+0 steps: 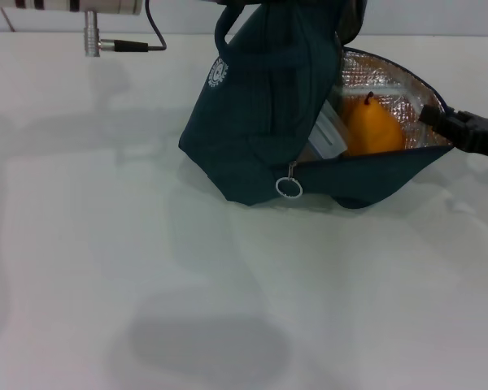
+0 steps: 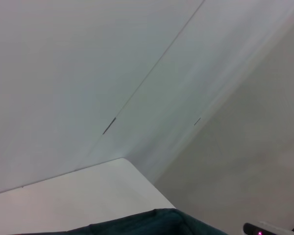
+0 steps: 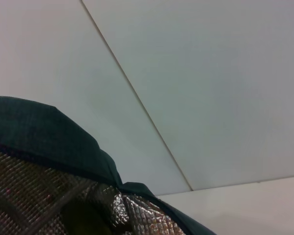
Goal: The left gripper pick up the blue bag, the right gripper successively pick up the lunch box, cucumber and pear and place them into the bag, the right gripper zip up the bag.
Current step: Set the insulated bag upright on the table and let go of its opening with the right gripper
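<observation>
With the pear (image 1: 374, 126) and lunch box (image 1: 329, 134) inside the blue bag (image 1: 260, 106), zipping remains. Whether the right gripper (image 1: 464, 130), at the bag's rim, is clenched, I cannot tell.

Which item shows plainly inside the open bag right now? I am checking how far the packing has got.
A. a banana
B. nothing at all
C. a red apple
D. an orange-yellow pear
D: in the head view the pear, orange-yellow with a dark stem, sits inside the open blue bag against its silver lining, beside a pale lunch box.
</observation>
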Controlling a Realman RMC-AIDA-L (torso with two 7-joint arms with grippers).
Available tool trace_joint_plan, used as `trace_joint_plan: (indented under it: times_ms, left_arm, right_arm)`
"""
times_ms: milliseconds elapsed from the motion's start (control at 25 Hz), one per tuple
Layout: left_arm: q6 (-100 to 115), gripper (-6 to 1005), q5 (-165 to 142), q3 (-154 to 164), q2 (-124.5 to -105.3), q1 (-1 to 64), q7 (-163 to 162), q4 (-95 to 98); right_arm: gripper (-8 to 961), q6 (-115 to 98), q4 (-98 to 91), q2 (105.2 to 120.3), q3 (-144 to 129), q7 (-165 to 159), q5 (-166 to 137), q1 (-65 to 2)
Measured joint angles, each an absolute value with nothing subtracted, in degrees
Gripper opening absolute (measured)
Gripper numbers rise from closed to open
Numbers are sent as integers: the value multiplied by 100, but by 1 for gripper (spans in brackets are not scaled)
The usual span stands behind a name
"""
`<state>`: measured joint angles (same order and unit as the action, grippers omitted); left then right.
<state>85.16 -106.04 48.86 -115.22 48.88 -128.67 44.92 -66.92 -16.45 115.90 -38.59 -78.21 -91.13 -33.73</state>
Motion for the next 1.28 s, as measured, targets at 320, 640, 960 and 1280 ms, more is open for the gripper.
trace_joint_plan:
  times_ms: [320, 640, 960, 1280]
  left_arm:
    - [8574, 50, -10597, 4903, -11551, 4881, -12878, 4486]
    - [8870, 50, -10527, 4886, -11539, 4805, -12932, 4313]
    - [9076, 50, -10519, 4881, -11549, 4603, -12981, 4255]
    - [9318, 52, -10594, 4952, -11546, 4461, -12963, 3811]
  right_arm:
    - [147, -6782, -1426, 11591, -3868, -7843, -9140, -3506]
    - [50, -8091, -2096, 11527, -3791, -7950, -8892, -3123]
    - [22, -9370, -2846, 11385, -3790, -8487, -8385, -2844]
    - [13, -9939, -2836, 11170, -3844, -9335, -8112, -3180]
